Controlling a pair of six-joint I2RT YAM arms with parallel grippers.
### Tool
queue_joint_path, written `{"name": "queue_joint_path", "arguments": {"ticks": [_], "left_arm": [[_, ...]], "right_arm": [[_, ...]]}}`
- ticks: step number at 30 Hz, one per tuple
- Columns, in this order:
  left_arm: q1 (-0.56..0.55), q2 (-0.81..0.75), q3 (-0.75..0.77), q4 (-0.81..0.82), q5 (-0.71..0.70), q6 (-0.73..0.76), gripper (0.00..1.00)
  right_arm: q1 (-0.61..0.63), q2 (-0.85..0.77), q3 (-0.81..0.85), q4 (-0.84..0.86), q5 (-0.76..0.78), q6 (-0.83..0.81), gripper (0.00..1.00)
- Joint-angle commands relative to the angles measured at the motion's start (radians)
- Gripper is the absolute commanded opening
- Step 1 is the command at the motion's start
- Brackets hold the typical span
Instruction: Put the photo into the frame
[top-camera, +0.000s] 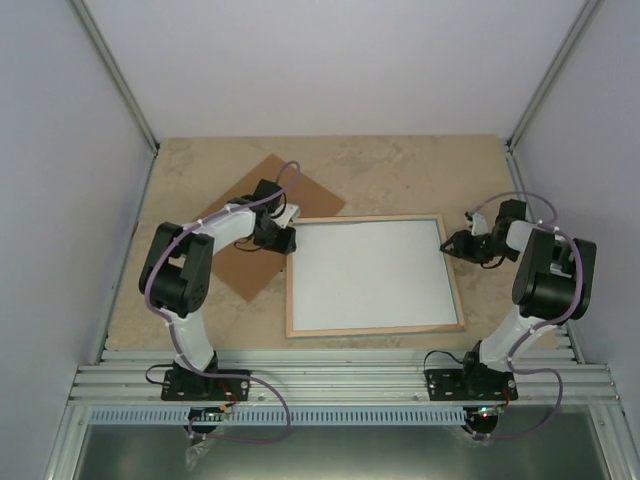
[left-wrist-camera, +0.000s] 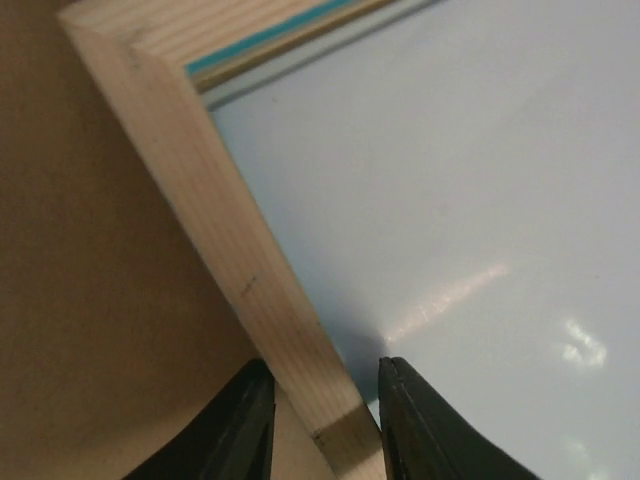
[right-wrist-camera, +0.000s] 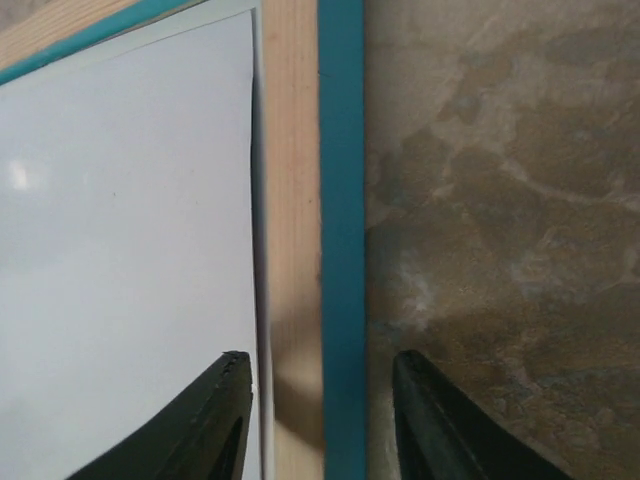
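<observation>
As I look down from the overhead camera, the large rectangular picture frame (top-camera: 375, 329) with its thin rim lies flat on the mottled beige stone-patterned tabletop (top-camera: 400, 180), bare light wood face up; its turquoise shows only along the outer edge in the right wrist view and as a thin line inside the rim in both wrist views. A flat white sheet (top-camera: 370, 275) fills the opening almost to the rim; I cannot tell whether it is the photo lying face down. My left hand (top-camera: 283, 238) sits at the frame's far left corner; in its wrist view the two black fingers (left-wrist-camera: 245, 425) stand astride the wooden rim (left-wrist-camera: 250, 270), one outside over brown board, one inside over the white sheet; the jaws are partly apart and I cannot tell whether they press on the wood. My right hand (top-camera: 452, 243) is at the far right corner; its fingers (right-wrist-camera: 215, 420) likewise straddle the rim (right-wrist-camera: 290, 200), one over the sheet, one over the tabletop, with a little gap showing either side; whether it grips I cannot tell. A flat brown backing board (top-camera: 305, 195) lies turned at an angle on the far left of the tabletop, under the left arm, its near corner beside the frame.
</observation>
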Motion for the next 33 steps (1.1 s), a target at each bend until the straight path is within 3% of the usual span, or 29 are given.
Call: {"name": "queue_joint_path", "arguments": {"ticks": [1, 8, 16, 22, 23, 27, 33], "left_arm": [[0.003, 0.05, 0.087, 0.04, 0.079, -0.022, 0.28], [-0.035, 0.164, 0.236, 0.09, 0.11, -0.063, 0.24], [-0.07, 0.353, 0.486, 0.084, 0.116, -0.092, 0.25], [-0.111, 0.413, 0.578, 0.076, 0.096, -0.082, 0.31], [-0.116, 0.423, 0.593, 0.066, 0.094, -0.084, 0.34], [-0.11, 0.385, 0.614, 0.042, 0.032, -0.055, 0.66], [-0.082, 0.156, 0.41, 0.085, -0.192, 0.102, 0.89]], "right_arm": [[0.004, 0.035, 0.001, 0.042, 0.023, 0.008, 0.37], [-0.053, 0.117, 0.076, 0.081, 0.042, 0.034, 0.24], [-0.122, 0.159, 0.2, 0.108, 0.074, 0.052, 0.22], [-0.167, 0.145, 0.222, 0.099, 0.116, 0.041, 0.22], [-0.175, 0.141, 0.217, 0.095, 0.118, 0.039, 0.24], [-0.199, 0.115, 0.211, 0.072, 0.091, 0.018, 0.38], [-0.201, -0.029, 0.215, 0.068, -0.019, -0.024, 0.59]]}}
